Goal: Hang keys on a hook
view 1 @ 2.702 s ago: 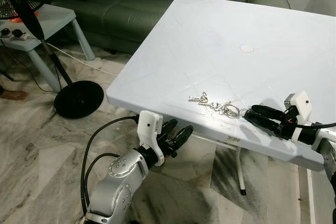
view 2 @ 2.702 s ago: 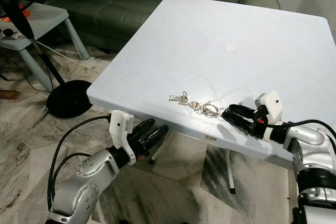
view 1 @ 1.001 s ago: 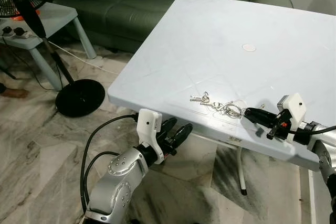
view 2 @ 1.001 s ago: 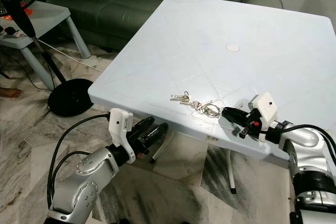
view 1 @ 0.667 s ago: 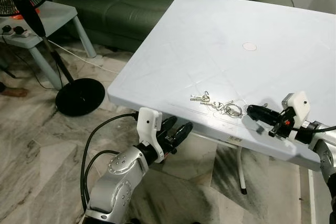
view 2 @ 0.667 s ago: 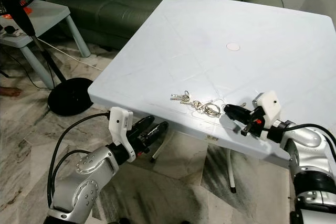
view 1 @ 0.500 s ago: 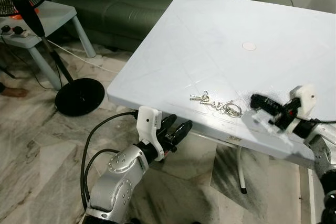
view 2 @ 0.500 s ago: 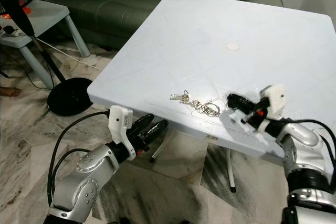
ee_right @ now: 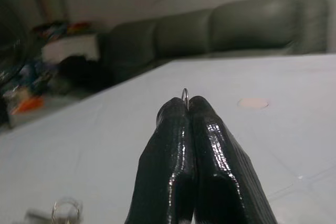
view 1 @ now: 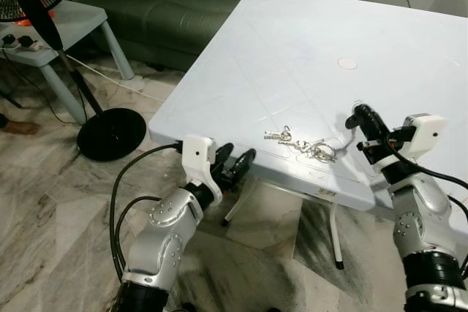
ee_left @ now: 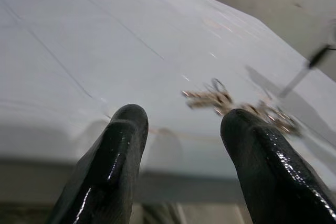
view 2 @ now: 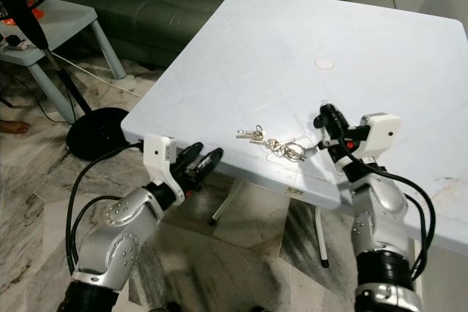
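Right gripper point(view 2: 325, 117) pinches what's probably a thin wire ring; silver key bunch point(view 1: 303, 145) at its 8 o'clock could slip free. Left gripper point(view 1: 232, 164) idles open.

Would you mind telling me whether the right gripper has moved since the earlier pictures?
Yes. The right gripper has lifted off the table edge and swung further in over the top, now pinching a thin wire ring beside the keys.

Keys point(view 1: 301, 144): your silvery bunch on rings, lying flat near the table's front edge; thin wire loop rising rightward.
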`<state>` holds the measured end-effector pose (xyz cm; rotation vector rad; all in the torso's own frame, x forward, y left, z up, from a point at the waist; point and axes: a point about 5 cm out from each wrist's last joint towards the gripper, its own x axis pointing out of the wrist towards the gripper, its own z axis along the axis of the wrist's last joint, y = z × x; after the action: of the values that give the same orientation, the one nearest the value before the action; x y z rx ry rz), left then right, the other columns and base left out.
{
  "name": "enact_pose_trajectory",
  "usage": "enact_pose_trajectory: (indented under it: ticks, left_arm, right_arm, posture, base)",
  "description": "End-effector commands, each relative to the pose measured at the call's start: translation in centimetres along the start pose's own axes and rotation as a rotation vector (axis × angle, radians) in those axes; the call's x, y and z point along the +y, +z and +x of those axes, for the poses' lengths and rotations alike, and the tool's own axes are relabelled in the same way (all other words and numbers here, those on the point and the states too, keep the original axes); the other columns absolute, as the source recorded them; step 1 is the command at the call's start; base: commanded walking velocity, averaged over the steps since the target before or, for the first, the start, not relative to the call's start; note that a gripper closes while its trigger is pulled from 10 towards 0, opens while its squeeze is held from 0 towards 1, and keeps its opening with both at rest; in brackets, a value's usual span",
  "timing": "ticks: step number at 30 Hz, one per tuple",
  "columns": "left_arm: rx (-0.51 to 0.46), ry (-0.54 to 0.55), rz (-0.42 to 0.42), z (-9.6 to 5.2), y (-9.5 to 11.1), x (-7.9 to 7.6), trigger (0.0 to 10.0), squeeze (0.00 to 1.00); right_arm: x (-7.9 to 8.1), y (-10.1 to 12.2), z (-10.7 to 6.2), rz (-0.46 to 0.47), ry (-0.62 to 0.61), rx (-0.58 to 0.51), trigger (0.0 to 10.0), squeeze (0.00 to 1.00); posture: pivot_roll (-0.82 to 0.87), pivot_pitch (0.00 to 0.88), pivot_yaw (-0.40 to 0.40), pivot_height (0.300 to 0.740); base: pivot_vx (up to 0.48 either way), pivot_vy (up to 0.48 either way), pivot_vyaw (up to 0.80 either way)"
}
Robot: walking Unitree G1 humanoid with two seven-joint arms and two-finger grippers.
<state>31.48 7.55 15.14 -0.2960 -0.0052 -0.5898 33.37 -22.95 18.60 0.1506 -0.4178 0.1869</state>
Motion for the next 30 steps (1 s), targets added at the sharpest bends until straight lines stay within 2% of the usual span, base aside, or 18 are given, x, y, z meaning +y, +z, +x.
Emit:
enact_pose_trajectory:
  ticks: [1, 3, 8, 10, 11, 15, 17, 19, 21, 25, 30]
  left_arm:
    - [-0.014, 0.031, 0.014, 0.1, 0.3, 0.6, 10.0, 0.00]
    - [-0.039, 0.060, 0.028, 0.5, 1.0, 1.3, 10.0, 0.00]
    - [-0.070, 0.085, 0.040, 0.9, 1.6, 2.1, 10.0, 0.00]
    - [-0.087, 0.104, 0.051, 1.0, 1.9, 2.5, 10.0, 0.00]
    - [-0.087, 0.104, 0.051, 1.0, 1.9, 2.5, 10.0, 0.00]
    - [-0.140, 0.154, 0.058, 0.5, 2.5, 3.4, 10.0, 0.00]
    - [-0.146, 0.159, 0.058, 0.4, 2.5, 3.5, 10.0, 0.00]
    - [-0.172, 0.184, 0.048, -0.2, 2.6, 4.0, 10.0, 0.00]
    - [-0.165, 0.212, 0.055, -0.6, 2.3, 4.4, 10.0, 0.00]
    - [-0.155, 0.265, 0.008, -1.3, 1.4, 5.1, 10.0, 0.00]
    - [-0.164, 0.285, -0.029, -1.8, 1.2, 5.4, 10.0, 0.00]
  right_arm:
    - [0.0, 0.6, -0.2, -0.019, -0.062, -0.027, 10.0, 0.00]
    - [0.6, 1.0, -0.2, -0.030, -0.131, -0.051, 10.0, 0.00]
    - [1.3, 1.3, -0.3, -0.090, -0.207, -0.046, 10.0, 0.00]
    - [1.9, 1.3, -0.4, -0.125, -0.202, -0.038, 10.0, 0.00]
    - [1.9, 1.3, -0.4, -0.125, -0.202, -0.038, 10.0, 0.00]
    - [3.7, 1.0, -0.9, -0.114, -0.198, -0.027, 10.0, 0.00]
    - [4.0, 0.9, -1.0, -0.110, -0.197, -0.029, 10.0, 0.00]
    - [5.5, 0.3, -1.7, -0.090, -0.182, -0.009, 10.0, 0.00]
    - [6.0, -0.3, -2.3, -0.072, -0.189, 0.017, 10.0, 0.00]
    - [6.0, -1.8, -3.4, -0.086, -0.219, 0.071, 10.0, 0.00]
    - [6.2, -2.0, -3.8, -0.082, -0.200, 0.086, 10.0, 0.00]
  posture:
    - [0.00, 0.146, 0.013, 0.740]
    - [0.00, 0.136, 0.012, 0.740]
    - [0.01, 0.117, 0.014, 0.740]
    - [0.02, 0.103, 0.012, 0.740]
    - [0.02, 0.103, 0.012, 0.740]
    - [0.02, 0.076, 0.008, 0.740]
    - [0.02, 0.075, 0.008, 0.740]
    - [0.01, 0.069, 0.010, 0.740]
    - [0.02, 0.070, 0.014, 0.740]
    - [0.01, 0.074, 0.023, 0.740]
    - [0.00, 0.071, 0.033, 0.740]
  base:
    - [0.000, 0.000, 0.00]
    - [0.000, 0.000, 0.00]
    - [0.000, 0.000, 0.00]
    - [0.000, 0.000, 0.00]
    - [0.000, 0.000, 0.00]
    - [0.000, 0.000, 0.00]
    - [0.000, 0.000, 0.00]
    - [0.000, 0.000, 0.00]
    - [0.000, 0.000, 0.00]
    - [0.000, 0.000, 0.00]
    - [0.000, 0.000, 0.00]
